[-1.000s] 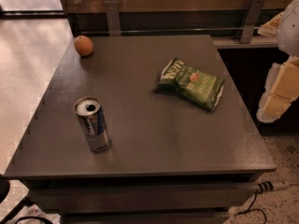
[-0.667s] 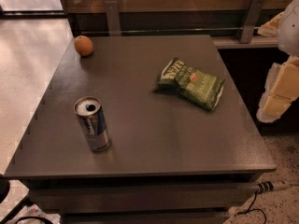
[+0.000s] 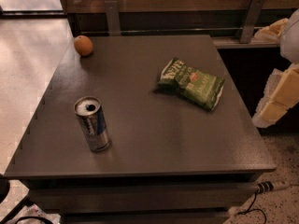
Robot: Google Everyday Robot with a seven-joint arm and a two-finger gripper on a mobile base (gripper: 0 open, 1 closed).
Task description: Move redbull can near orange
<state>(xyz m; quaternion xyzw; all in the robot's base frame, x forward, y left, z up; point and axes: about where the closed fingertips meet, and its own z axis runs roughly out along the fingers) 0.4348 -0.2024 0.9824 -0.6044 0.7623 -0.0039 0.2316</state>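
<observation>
Only the arm has shifted slightly since a second ago: can, fruit and bag all sit where they were. The redbull can [image 3: 92, 124] stands upright near the front-left of the dark table [image 3: 154, 143]. It is slim, with a silver and blue body, and its silver top shows the dark pull-tab hole. The orange [image 3: 83, 45] rests at the far-left corner, well apart from the can. A green crinkled chip bag [image 3: 192, 83] lies flat right of centre, off to the side of the line between can and orange. At the right edge, beyond the table, hangs a pale cream shape that is probably the gripper [image 3: 279, 97]. It is spread wide open.
</observation>
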